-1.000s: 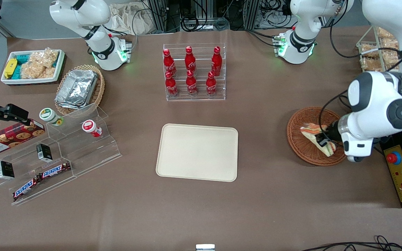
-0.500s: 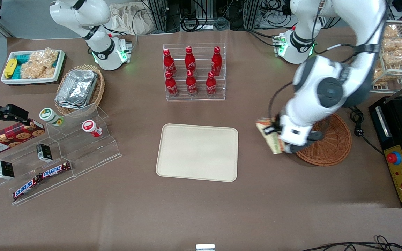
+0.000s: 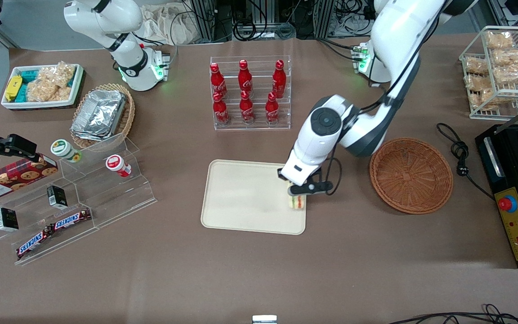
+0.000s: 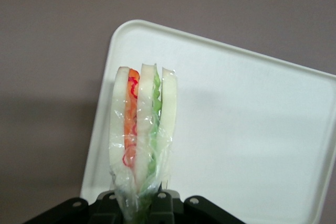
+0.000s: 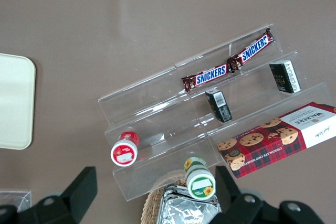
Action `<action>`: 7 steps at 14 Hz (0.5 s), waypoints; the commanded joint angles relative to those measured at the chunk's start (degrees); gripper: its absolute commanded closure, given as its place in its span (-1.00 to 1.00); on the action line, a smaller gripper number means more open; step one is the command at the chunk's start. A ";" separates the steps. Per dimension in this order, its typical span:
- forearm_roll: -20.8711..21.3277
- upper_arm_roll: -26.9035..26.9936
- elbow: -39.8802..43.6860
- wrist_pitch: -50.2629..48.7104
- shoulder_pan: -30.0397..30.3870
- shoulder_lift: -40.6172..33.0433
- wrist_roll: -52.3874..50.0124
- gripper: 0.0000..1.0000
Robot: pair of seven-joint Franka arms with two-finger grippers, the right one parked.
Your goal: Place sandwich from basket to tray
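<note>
**A:** So where's the sandwich [image 3: 296,201] at? The basket [image 3: 411,175] is seen sitting bare on the tabletop [image 3: 259,270], near the working arm's end of the tray.

**B:** It's pinched in the pincer [image 3: 298,194], which is held over the edge of the tray [image 3: 245,198] that faces the basket. In the wrist view the sandwich [image 4: 142,129] is gripped at one end, with its long axis sticking straight out from the pincer [image 4: 140,203], layers on edge. Whether it's touching the tray yet can't be told.

**A:** And the next move?

**B:** Probably just lowered and let go. The tray [image 4: 252,129] is mostly spread out toward the parked arm's end, so a nudge inward would likely be safer, since a rim landing could be risked here.
</note>
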 commanded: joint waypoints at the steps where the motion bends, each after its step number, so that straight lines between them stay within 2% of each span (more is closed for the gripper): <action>1: 7.64 0.44 1.82 3.13 -0.06 4.87 1.26 1.00; 3: 9.26 0.36 0.95 3.05 0.03 4.97 1.53 0.82; 4: 9.26 0.44 0.85 2.87 0.12 4.79 2.48 0.60; 7: 9.08 0.36 1.03 2.70 -0.14 4.70 1.62 -0.56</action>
